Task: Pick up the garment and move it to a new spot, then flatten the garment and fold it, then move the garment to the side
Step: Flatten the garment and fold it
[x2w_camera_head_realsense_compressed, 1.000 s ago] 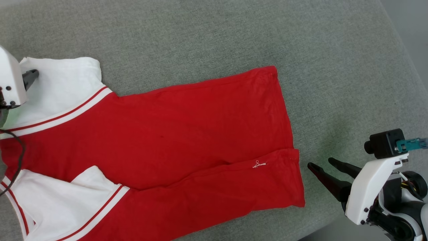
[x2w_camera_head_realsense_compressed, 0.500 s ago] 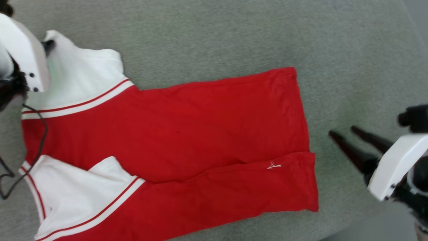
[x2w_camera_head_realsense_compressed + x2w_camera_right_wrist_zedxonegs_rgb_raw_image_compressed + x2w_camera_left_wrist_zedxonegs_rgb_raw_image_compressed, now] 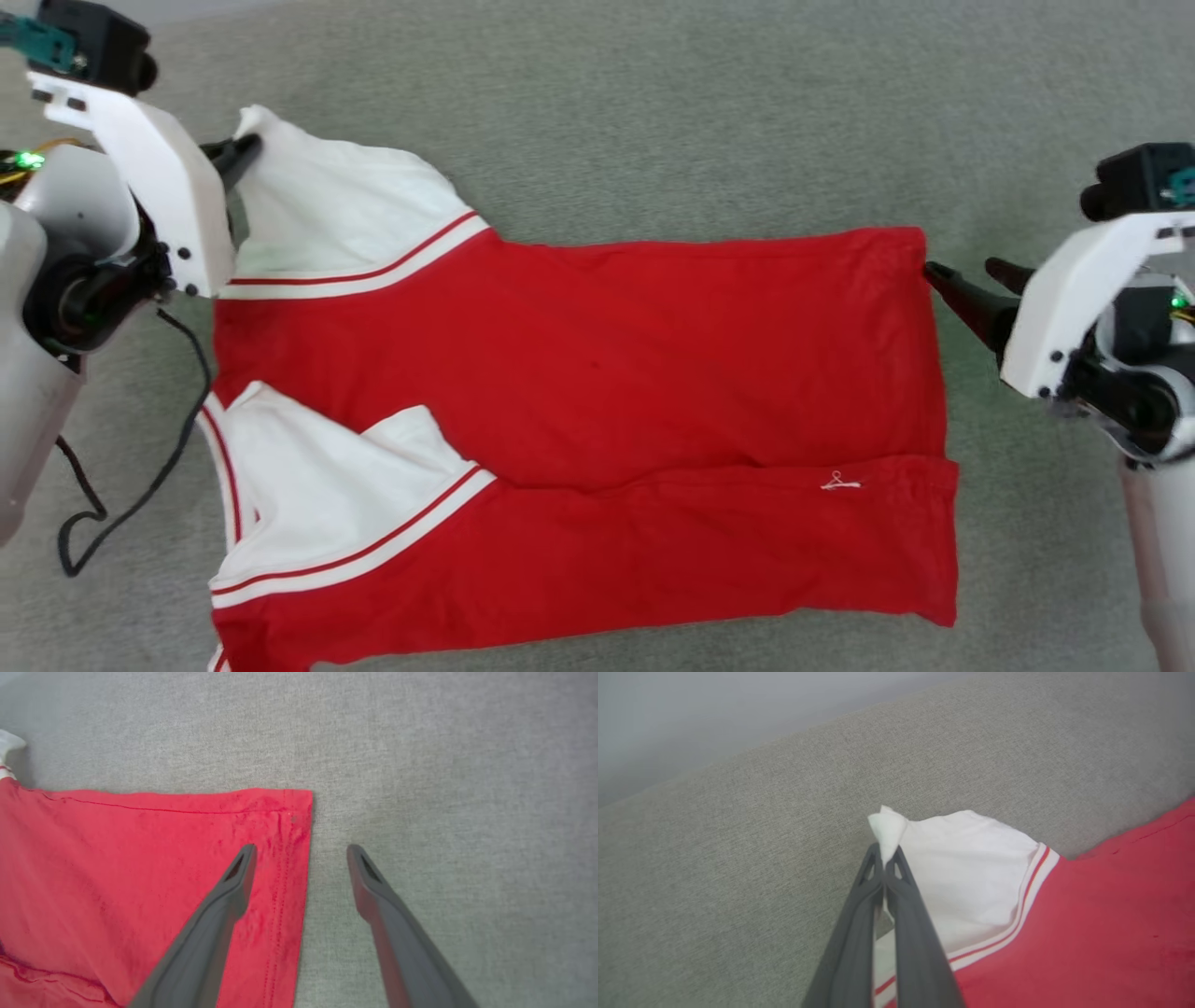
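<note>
The red garment [image 3: 597, 373] lies spread on the grey cushion, white striped sleeves to the left, hem to the right. My left gripper [image 3: 245, 149] is shut on the tip of the far white sleeve [image 3: 336, 215], lifting it into a small peak. In the left wrist view the gripper [image 3: 886, 856] pinches that white cloth [image 3: 889, 828] between its tips. My right gripper [image 3: 962, 269] stands open at the far hem corner. In the right wrist view the gripper [image 3: 301, 851] straddles the hem edge [image 3: 299, 858], one finger [image 3: 233, 882] over red cloth, the other over bare cushion.
The grey fabric cushion [image 3: 653, 112] spreads beyond the garment on all sides. A black cable [image 3: 140, 467] hangs from my left arm near the lower sleeve [image 3: 317, 485]. A pale wall rises behind the cushion [image 3: 738, 718].
The left gripper has shut on the far sleeve tip and raised it. The right gripper has come in to the hem corner, still open. The head camera has shifted.
</note>
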`<state>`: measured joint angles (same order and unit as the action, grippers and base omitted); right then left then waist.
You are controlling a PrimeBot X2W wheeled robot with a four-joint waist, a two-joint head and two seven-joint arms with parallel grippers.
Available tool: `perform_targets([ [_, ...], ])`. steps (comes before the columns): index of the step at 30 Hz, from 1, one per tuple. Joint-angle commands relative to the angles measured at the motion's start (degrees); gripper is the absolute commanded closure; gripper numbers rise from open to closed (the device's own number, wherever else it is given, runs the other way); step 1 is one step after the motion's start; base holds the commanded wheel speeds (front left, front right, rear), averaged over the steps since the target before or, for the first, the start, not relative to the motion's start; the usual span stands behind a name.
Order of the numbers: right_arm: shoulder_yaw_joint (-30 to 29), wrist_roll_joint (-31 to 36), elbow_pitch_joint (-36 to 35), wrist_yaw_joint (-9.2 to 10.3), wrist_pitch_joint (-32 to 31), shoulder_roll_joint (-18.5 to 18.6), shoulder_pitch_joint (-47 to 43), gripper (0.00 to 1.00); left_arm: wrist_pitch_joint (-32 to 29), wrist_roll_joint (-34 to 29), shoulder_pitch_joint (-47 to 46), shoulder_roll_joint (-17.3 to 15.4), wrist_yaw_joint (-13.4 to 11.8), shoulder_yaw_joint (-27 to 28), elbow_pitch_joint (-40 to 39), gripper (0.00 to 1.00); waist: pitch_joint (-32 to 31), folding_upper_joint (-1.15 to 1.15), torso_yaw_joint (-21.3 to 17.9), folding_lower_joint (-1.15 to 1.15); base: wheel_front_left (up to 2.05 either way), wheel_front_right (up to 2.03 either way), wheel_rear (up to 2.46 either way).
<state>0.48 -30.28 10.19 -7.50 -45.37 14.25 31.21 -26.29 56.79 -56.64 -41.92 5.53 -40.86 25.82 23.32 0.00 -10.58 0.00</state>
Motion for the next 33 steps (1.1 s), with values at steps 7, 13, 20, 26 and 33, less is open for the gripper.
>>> perform_targets([
  [7, 4.1, 1.5, 19.9, 0.03, 4.7, -0.9, 9.9, 0.00, 1.1, -0.6, 0.0, 1.0, 0.4, -0.9, -0.7, 1.00, 0.5, 0.00, 2.3, 0.00, 0.00, 0.00, 0.00],
  [13, 9.6, -1.2, 28.4, 0.02, 5.9, -1.3, 13.3, 0.00, 1.1, -0.5, 0.3, 1.1, 0.6, -1.5, 0.0, 1.00, 0.8, 0.00, 2.8, 0.00, 0.00, 0.00, 0.00],
  [20, 15.9, -4.4, 33.4, -0.06, 6.3, -0.7, 14.2, 0.53, 1.6, -0.5, 0.4, 1.9, 1.0, -2.2, 1.0, 1.00, 0.4, 0.00, 3.4, 0.00, 0.00, 0.00, 0.00],
  [26, 19.8, -8.9, 34.5, -0.01, 8.8, 2.0, 15.2, 1.00, 2.5, 0.0, 1.0, 2.3, 1.4, -2.7, 2.1, 1.00, -0.8, 0.00, 4.2, 0.00, 0.00, 0.00, 0.00],
  [33, 23.8, -13.6, 32.8, 0.03, 12.8, 6.2, 15.8, 1.00, 4.2, 1.2, 2.6, 3.1, 1.8, -3.7, 3.0, 1.00, -3.8, 0.00, 5.2, 0.00, 0.00, 0.00, 0.00],
])
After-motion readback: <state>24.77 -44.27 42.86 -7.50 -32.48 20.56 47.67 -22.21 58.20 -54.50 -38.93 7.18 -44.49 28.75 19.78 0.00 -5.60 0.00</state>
